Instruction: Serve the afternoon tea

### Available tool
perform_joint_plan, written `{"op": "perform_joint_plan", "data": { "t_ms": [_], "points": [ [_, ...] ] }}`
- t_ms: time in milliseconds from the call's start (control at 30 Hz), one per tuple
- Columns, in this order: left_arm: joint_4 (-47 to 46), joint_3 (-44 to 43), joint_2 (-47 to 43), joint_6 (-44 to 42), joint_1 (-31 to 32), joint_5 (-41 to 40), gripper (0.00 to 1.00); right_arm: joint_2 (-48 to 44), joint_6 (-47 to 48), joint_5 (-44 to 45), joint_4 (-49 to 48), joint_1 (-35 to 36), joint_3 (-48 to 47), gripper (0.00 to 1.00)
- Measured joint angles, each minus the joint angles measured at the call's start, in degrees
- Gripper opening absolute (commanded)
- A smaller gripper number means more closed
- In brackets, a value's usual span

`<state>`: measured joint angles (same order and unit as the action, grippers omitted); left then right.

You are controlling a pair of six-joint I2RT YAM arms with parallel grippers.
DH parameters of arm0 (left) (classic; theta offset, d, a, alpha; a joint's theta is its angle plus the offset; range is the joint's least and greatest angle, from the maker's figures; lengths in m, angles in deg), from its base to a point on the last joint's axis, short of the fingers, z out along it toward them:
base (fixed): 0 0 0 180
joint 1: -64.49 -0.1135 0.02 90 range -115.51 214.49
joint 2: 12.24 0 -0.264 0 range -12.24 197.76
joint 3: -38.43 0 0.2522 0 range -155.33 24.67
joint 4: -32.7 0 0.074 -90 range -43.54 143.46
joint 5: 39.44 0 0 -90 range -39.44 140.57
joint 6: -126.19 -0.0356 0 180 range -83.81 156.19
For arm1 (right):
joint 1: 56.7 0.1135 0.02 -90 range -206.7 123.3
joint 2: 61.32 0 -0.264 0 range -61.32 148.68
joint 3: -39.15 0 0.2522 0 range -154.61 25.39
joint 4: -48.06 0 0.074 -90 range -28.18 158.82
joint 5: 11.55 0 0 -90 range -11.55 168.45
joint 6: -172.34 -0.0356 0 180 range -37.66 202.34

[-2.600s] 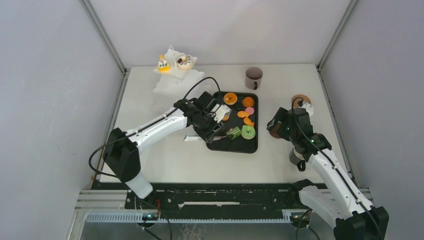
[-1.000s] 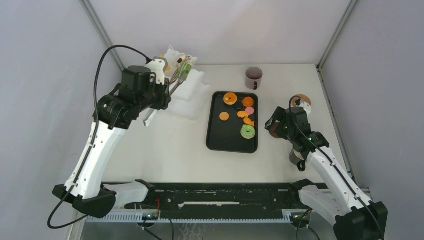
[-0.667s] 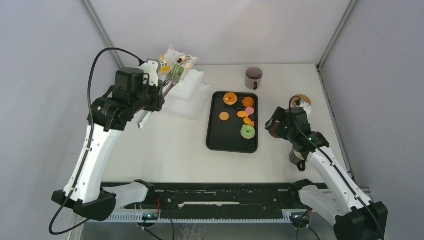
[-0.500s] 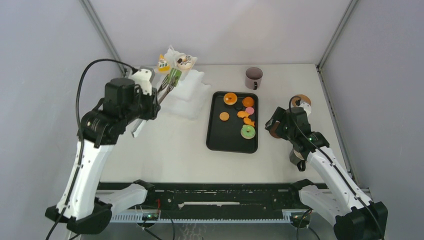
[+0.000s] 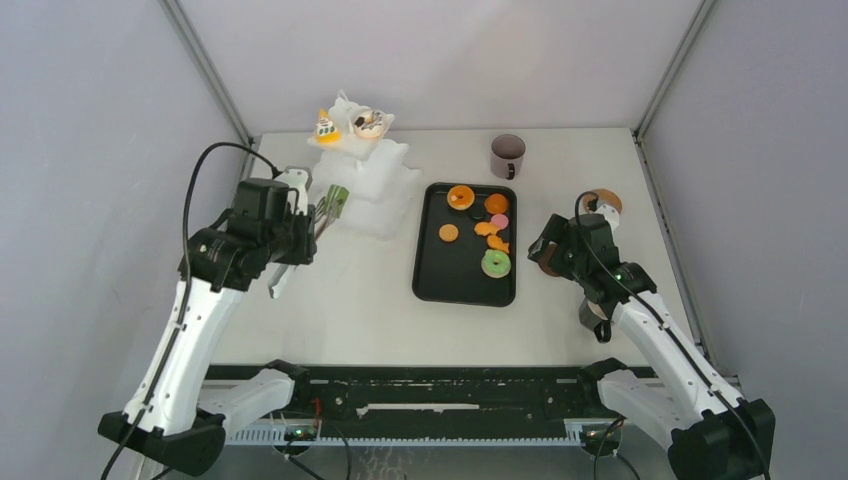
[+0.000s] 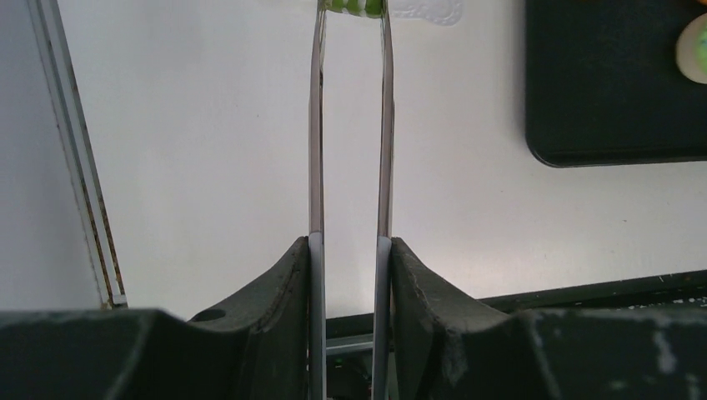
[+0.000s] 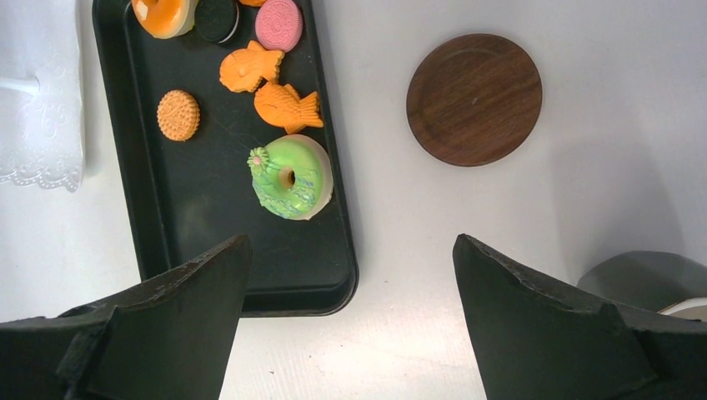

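Note:
My left gripper [image 5: 304, 222] [image 6: 350, 250] is shut on a pair of metal tongs [image 6: 315, 125]. The tips of the tongs pinch a green pastry [image 5: 336, 196] [image 6: 351, 7] beside the lower left edge of the white tiered stand [image 5: 375, 178]. Two pastries [image 5: 326, 128] [image 5: 366, 123] sit on the stand's top tier. The black tray [image 5: 440, 282] [image 7: 208, 217] holds a green doughnut [image 7: 289, 177], orange fish cookies [image 7: 286, 107], a round biscuit [image 7: 178, 115], a pink cookie [image 7: 278, 23] and an orange doughnut [image 5: 461, 196]. My right gripper [image 5: 549, 256] [image 7: 350, 275] hangs open just right of the tray, holding nothing.
A dark mug [image 5: 507, 155] stands behind the tray. A round wooden coaster [image 7: 474, 98] [image 5: 603, 199] lies right of the tray. Another grey mug [image 7: 642, 279] shows under my right arm. Grey walls and metal rails enclose the table on three sides.
My left arm has risen and moved left from over the tray toward the stand's lower left side, carrying the tongs and green pastry. The right arm has not moved.

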<state>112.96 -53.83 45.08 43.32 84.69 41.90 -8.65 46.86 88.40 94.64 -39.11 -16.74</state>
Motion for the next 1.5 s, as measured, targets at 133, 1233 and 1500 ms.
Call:
{"op": "perform_joint_plan", "data": {
  "t_ms": [133,1233,1500],
  "points": [
    [-1.4,2.0,1.7,0.6,-2.3,-0.3,0.15,0.0,0.0,0.0,0.0,0.1,0.0,0.98],
    [-16.0,-3.2,18.5,0.5,-9.6,1.9,0.14,-0.6,0.0,0.7,0.5,0.1,0.0,0.98],
    [-14.9,-4.4,18.5,0.3,-9.6,1.8,0.15,-0.8,0.0,0.7,0.5,0.1,0.0,0.98]
  ]
}}
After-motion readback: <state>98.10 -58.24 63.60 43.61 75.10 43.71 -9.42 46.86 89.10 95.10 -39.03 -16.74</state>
